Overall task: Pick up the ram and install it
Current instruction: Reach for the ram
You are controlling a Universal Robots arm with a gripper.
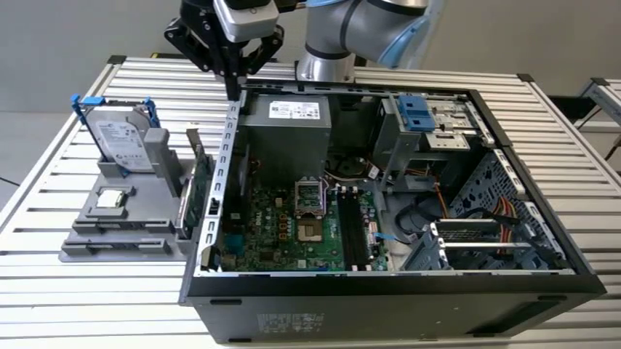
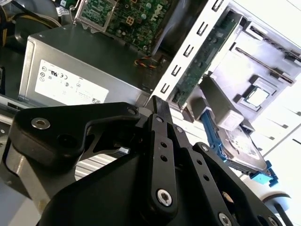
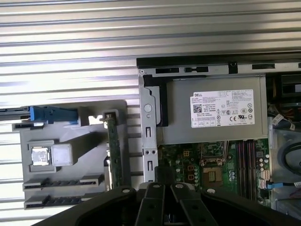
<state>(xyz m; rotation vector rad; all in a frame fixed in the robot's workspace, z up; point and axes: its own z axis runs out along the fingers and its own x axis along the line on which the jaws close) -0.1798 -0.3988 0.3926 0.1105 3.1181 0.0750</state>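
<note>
My gripper point(image 1: 233, 89) hangs over the back corner of the open computer case point(image 1: 225, 138), on the exterior view's left. Its fingers are shut, with nothing seen between them. Both wrist views show the fingertips point(image 2: 159, 105) point(image 3: 162, 171) pressed together above the case wall. I cannot pick out the ram for certain. Dark narrow strips lie in the two long slots point(image 1: 121, 232) point(image 3: 61, 181) of the grey holder point(image 1: 87, 251). Another dark strip runs along the motherboard's memory slots point(image 1: 350, 233). The gripper is well apart from both places.
A silver hard drive point(image 1: 123, 142) with blue clips stands at the holder's back. A green card point(image 1: 198, 190) stands on edge between holder and case. A small chip point(image 1: 113, 198) sits in the holder. The power supply point(image 1: 283, 123) and drive cage point(image 1: 427, 120) fill the case's back.
</note>
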